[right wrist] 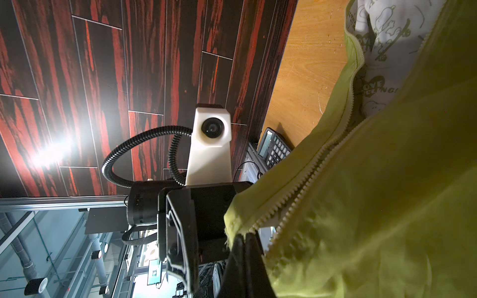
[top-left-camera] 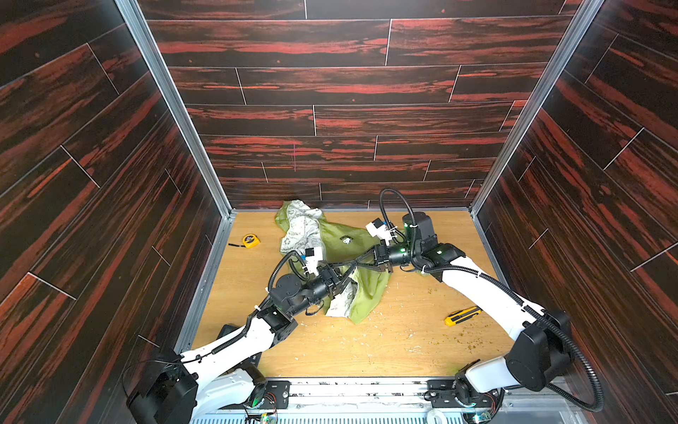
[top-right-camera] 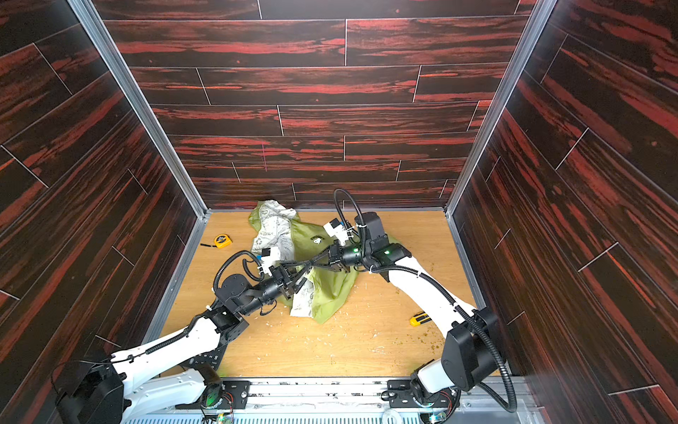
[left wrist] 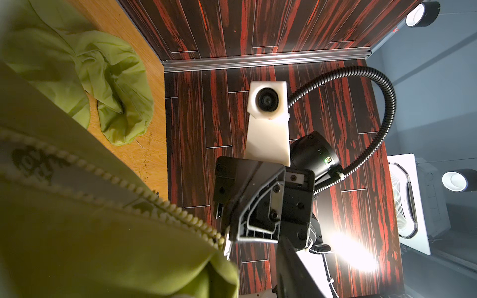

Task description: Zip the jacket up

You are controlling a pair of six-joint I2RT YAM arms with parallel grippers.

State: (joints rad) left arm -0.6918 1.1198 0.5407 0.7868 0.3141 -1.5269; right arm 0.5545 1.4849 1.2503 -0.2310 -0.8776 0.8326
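The lime-green jacket (top-left-camera: 368, 290) lies crumpled mid-table in both top views, its white printed lining (top-right-camera: 273, 227) turned out at the back. My right gripper (right wrist: 245, 236) is shut on the end of one zipper edge (right wrist: 260, 219) and holds it up off the table. In a top view it reaches left across the middle (top-left-camera: 355, 263). My left gripper (top-left-camera: 346, 281) meets it from the front left. Its one visible finger (left wrist: 291, 271) stands apart from the cloth. The other finger is hidden under a jacket fold (left wrist: 180, 258). The zipper teeth (left wrist: 160, 203) are unjoined.
A yellow tape measure (top-left-camera: 251, 241) lies at the back left of the wooden table (top-left-camera: 367, 348). A yellow utility knife (top-left-camera: 462, 315) lies at the right, by my right arm. A calculator (right wrist: 275, 151) sits near the front left corner. Dark panel walls close three sides; scraps litter the wood.
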